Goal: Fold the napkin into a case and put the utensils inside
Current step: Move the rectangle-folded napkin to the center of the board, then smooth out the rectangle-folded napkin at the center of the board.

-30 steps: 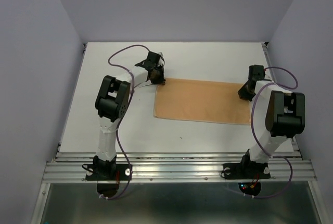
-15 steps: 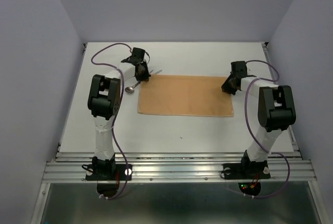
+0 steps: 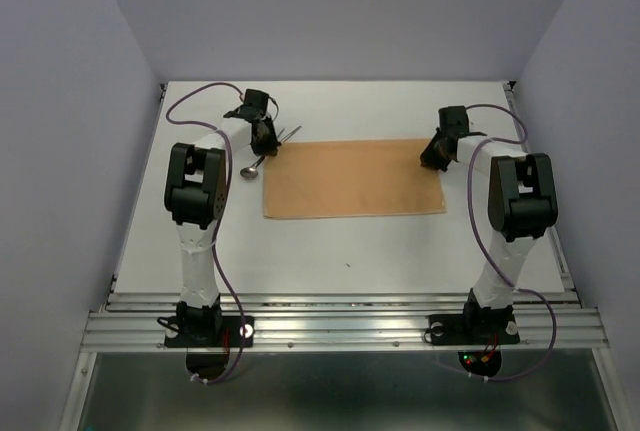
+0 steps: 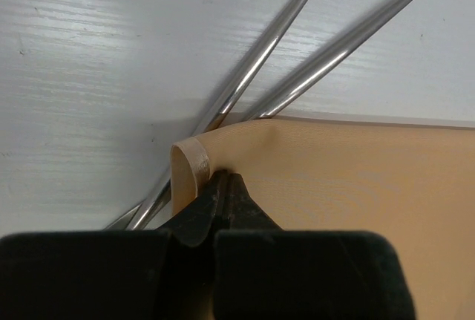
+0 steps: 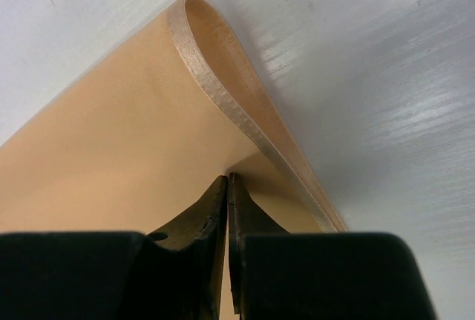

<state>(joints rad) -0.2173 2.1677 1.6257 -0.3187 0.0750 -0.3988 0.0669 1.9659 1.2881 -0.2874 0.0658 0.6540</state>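
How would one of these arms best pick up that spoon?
Probably by its handle's bare far end, coming from straight above and closing across it: the spoon is thin and lies flat on the table, and its middle runs under the napkin corner pinched by the left tool.

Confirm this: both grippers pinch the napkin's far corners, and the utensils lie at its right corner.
Not quite. The left gripper and right gripper do pinch the napkin at its far corners, but the utensils lie at its left corner, passing under the cloth. The left wrist view shows it.
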